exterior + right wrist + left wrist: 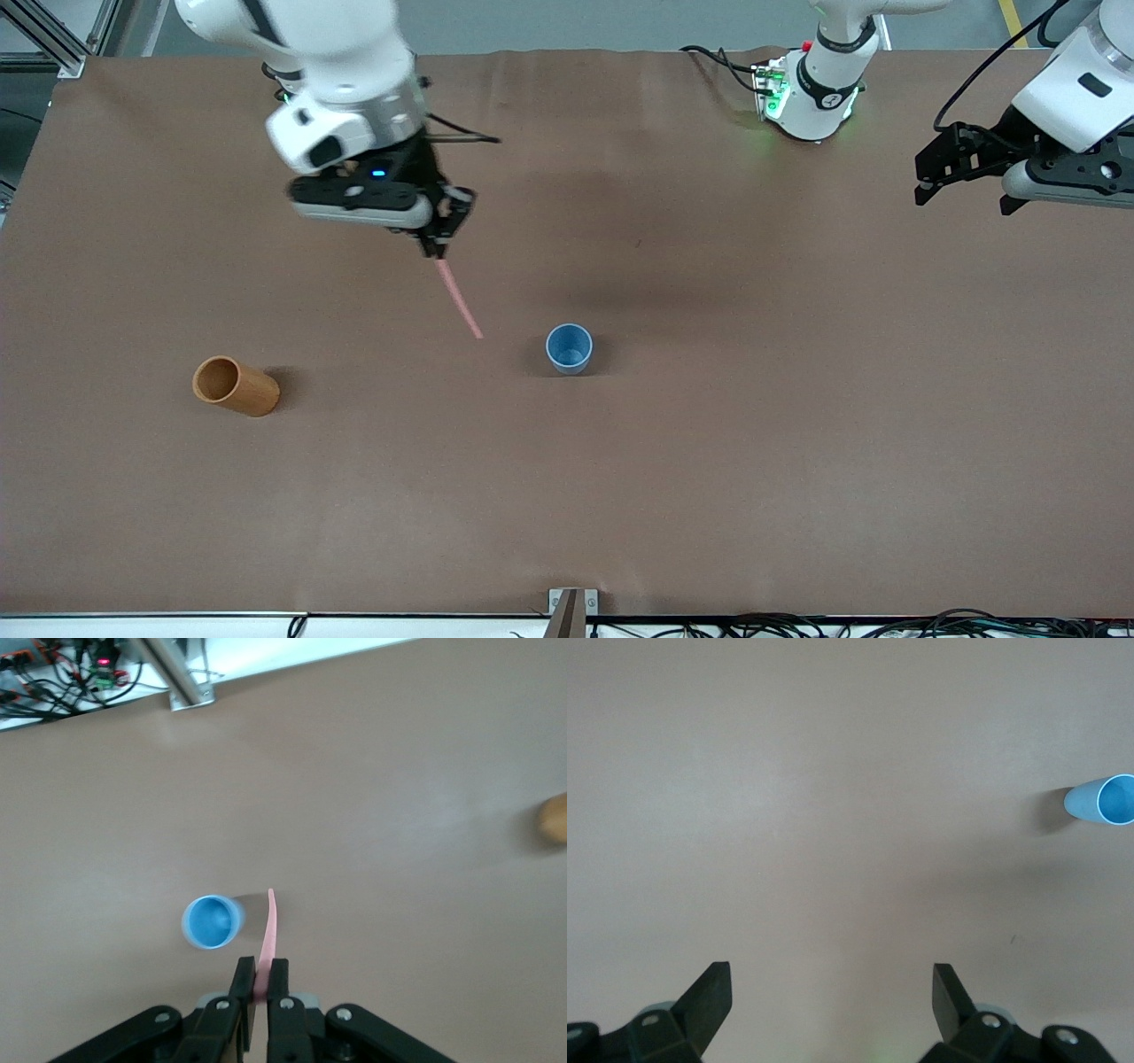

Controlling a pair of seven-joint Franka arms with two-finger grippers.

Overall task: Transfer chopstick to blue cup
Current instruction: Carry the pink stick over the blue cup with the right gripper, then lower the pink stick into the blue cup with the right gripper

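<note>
One chopstick (pixel 459 299), pinched in the closed right gripper (pixel 436 251) at upper left of frame, slants tip-down toward blue cup (pixel 569 347) at centre; left gripper (pixel 966 182) waits open, upper right.

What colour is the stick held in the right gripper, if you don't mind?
Pale pink; the chopstick shows best in the front view.

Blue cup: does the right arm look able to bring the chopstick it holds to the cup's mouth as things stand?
Probably yes. The right gripper is shut on the chopstick, which hangs tip-down close beside the upright blue cup. Nothing stands between them, and the open left gripper waits at its own end of the table.
</note>
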